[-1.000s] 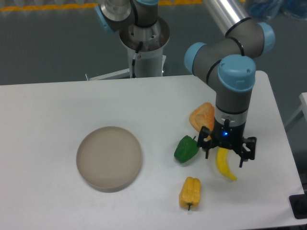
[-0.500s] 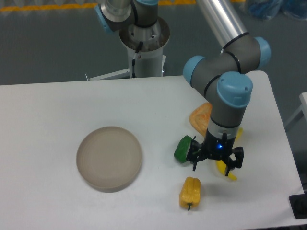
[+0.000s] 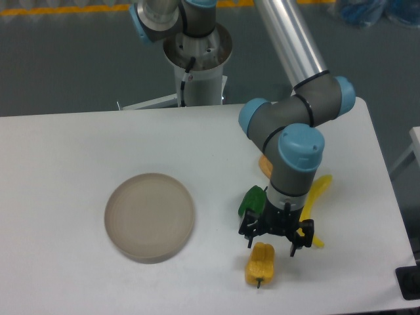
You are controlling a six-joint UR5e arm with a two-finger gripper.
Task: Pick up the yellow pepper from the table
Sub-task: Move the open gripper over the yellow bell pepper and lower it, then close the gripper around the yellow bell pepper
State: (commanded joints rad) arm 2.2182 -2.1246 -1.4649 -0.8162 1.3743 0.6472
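On white table (image 3: 79, 138), yellow pepper (image 3: 260, 263), empty jaws spread wide above, grey floor (image 3: 65, 59) behind.

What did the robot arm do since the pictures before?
The gripper slid left and toward the front of the table, from over the banana to just above the yellow pepper. Its fingers are spread open and hold nothing. The yellow pepper, green pepper, banana and round dish did not move.

Round grey plate (image 3: 149, 216) left; green pepper (image 3: 249, 200), banana (image 3: 315, 197), orange piece (image 3: 264, 164) right
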